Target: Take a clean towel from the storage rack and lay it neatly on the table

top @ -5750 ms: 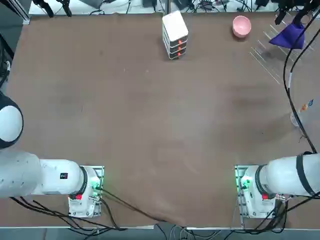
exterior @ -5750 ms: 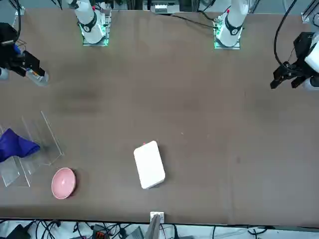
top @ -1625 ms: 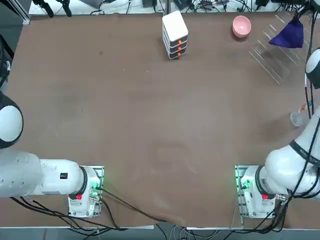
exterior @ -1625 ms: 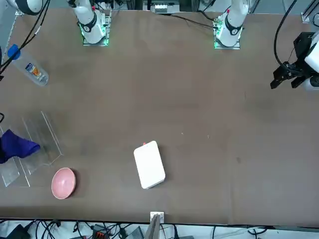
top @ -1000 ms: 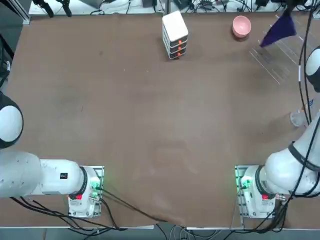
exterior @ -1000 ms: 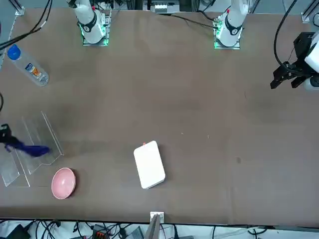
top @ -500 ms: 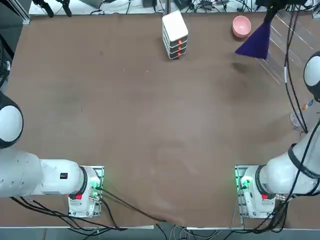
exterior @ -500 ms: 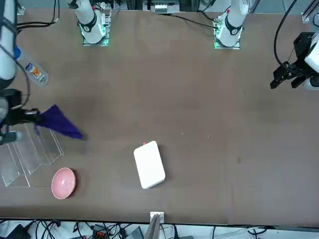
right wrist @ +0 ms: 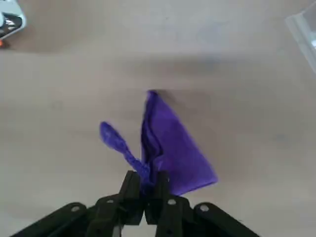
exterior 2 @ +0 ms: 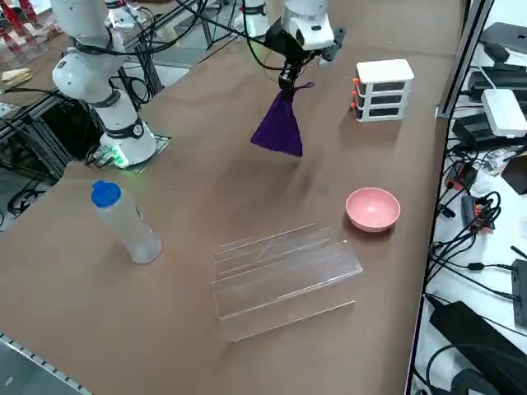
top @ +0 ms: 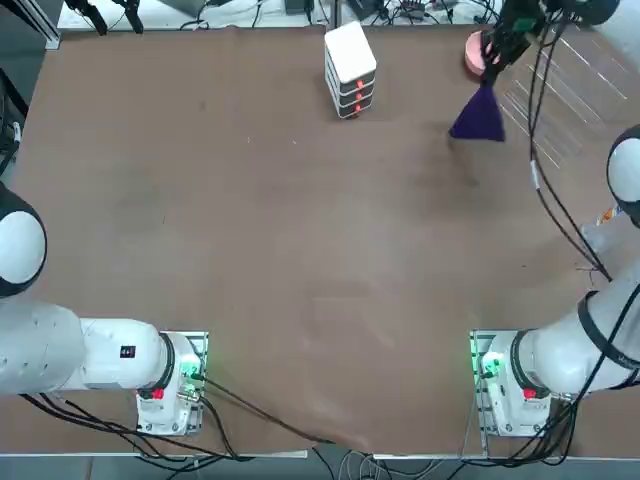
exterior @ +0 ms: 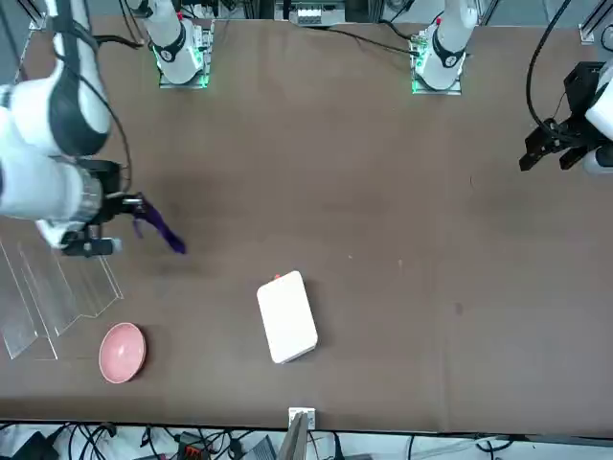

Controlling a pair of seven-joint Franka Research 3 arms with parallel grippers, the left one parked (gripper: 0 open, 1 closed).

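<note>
purple towel [exterior 2: 280, 125] hangs off the table [exterior 2: 189, 214], a corner pinched tight in the right gripper [right wrist: 146, 186], well clear of the rack [exterior 2: 284, 271]. side view shows it dangling free above the brown top; wrist view also shows the fingers [right wrist: 129, 185] clamped on the cloth. bowl [exterior 2: 373, 208] and bottle [exterior 2: 125, 222] sit beside the rack.

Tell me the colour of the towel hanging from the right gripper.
Plain dark purple-blue towel, clearest in the right side view.

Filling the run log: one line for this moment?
phase: carry | right gripper: shut on towel, hanging above table | storage rack: no towel | laid flat: not yet
</note>
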